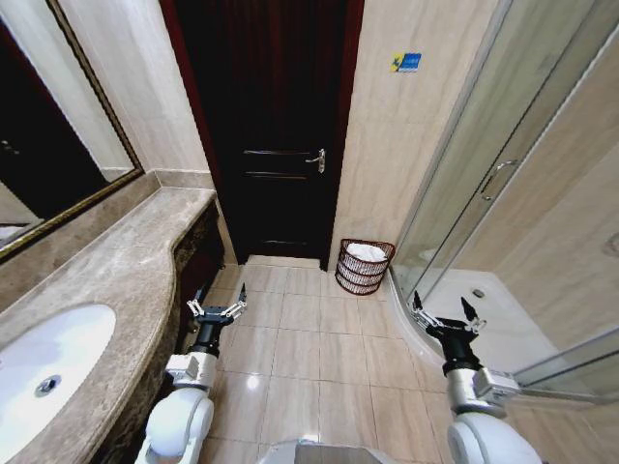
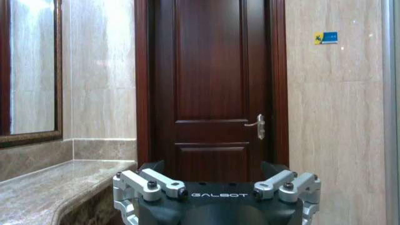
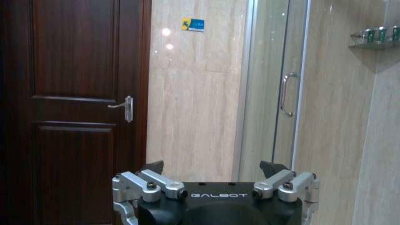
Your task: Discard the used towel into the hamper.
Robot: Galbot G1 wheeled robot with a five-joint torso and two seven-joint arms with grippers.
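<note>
The hamper [image 1: 362, 275], a small round dark wire basket, stands on the floor against the wall between the door and the shower. A white towel [image 1: 367, 252] lies inside it, showing above the rim. My left gripper [image 1: 221, 298] hovers low beside the counter front, open and holding nothing. My right gripper [image 1: 442, 309] is held low near the shower's curved base, to the right of the hamper and nearer me, also open and holding nothing. In the left wrist view the left gripper [image 2: 214, 167] faces the door. In the right wrist view the right gripper [image 3: 212, 165] faces the wall beside the door.
A marble counter [image 1: 126, 261] with a white sink [image 1: 48, 362] runs along the left under a framed mirror [image 1: 58, 126]. A dark wooden door [image 1: 276, 126] is shut ahead. A glass shower enclosure [image 1: 503, 193] fills the right. Tiled floor [image 1: 309, 358] lies open between the arms.
</note>
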